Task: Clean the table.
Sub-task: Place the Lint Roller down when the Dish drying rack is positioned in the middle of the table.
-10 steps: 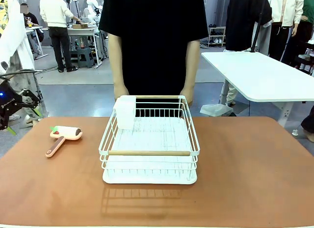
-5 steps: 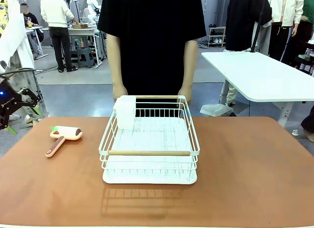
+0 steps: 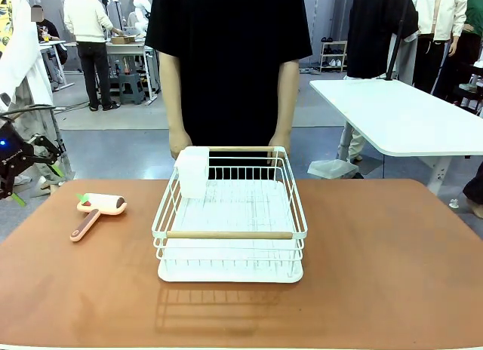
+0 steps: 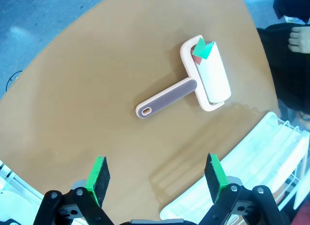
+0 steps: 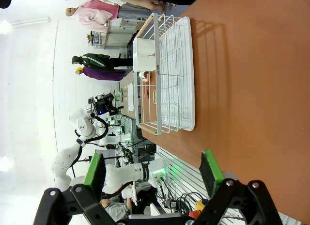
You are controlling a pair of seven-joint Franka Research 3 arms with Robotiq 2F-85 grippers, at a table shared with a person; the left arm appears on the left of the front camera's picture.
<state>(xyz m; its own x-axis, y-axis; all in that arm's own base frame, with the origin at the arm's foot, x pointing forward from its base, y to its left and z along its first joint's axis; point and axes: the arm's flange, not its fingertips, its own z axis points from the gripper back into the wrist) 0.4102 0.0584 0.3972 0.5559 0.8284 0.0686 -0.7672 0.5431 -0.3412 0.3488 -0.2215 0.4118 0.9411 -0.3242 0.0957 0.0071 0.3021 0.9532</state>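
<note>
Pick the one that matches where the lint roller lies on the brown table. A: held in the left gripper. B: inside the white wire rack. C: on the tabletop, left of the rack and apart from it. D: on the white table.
C: the lint roller lies flat on the table, left of the rack with bare tabletop between them.

front view faces across the bench [image 3: 392, 252] toward the person; left wrist looks steeply down, right wrist rolled sideways along it; all share the white rack [image 3: 230, 214].
</note>
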